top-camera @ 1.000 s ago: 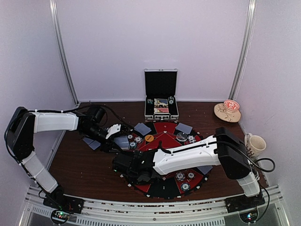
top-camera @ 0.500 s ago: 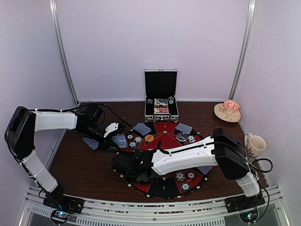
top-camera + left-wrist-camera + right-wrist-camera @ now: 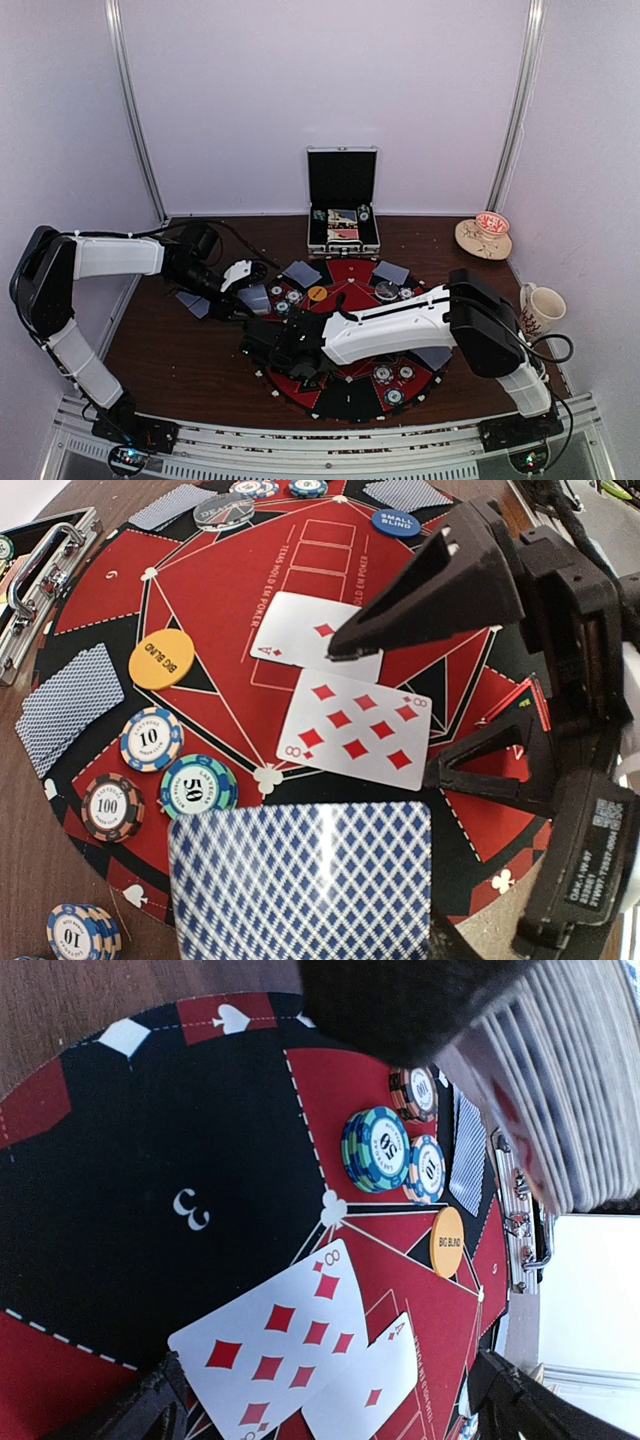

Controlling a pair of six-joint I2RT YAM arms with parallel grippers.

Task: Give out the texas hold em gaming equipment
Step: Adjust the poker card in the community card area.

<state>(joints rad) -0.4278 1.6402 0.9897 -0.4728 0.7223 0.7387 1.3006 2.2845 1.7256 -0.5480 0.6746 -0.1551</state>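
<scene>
Jaws of the right tool [image 3: 385, 712] stand wide apart, low over the eight of diamonds [image 3: 355, 727], which lies face up, slanted to the gap and overlapping the ace of diamonds [image 3: 300, 630] at the centre of the mat [image 3: 200, 570]. Just far-left, the left tool [image 3: 245, 285] is clamped on the blue-backed deck [image 3: 300, 880], probably the source of the next card.

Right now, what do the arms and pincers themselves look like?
Left arm and right arm: white shells, black joints, black cables alongside. Right pincer: black wedge-shaped fingers, red trim, a QR label on its black body.
</scene>
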